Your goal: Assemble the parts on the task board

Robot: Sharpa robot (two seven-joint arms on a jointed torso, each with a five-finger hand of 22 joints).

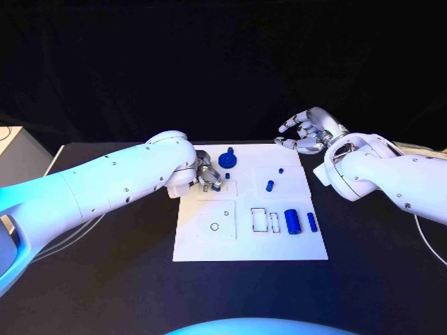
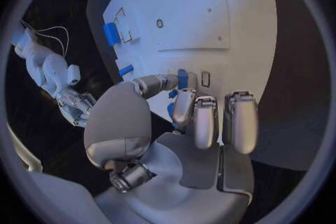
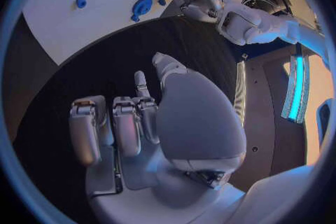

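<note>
Fingers (image 2: 183, 107) of the left hand (image 1: 207, 174) are seen pinched on a small blue part (image 2: 182, 78), held low over the far-left area of the task board (image 1: 209, 244), close to a small rectangular slot. Whether the part is already seated cannot be told. The right hand (image 1: 306, 132) is raised over the black bench (image 1: 385, 279) just beyond the board's far right corner, its fingers loosely curled and nothing held.

Progress is judged early. Still lying loose on the board: a blue gear-like piece (image 1: 228, 160) near the far edge, two small pegs (image 1: 270, 185) mid-board, a thick blue cylinder (image 1: 292, 221) and a slimmer one (image 1: 311, 222) beside the outlined recesses on the right. The round hole (image 1: 214, 226) and the rectangular recesses (image 1: 258, 219) appear unfilled. Most insertions are therefore taken as outstanding.
</note>
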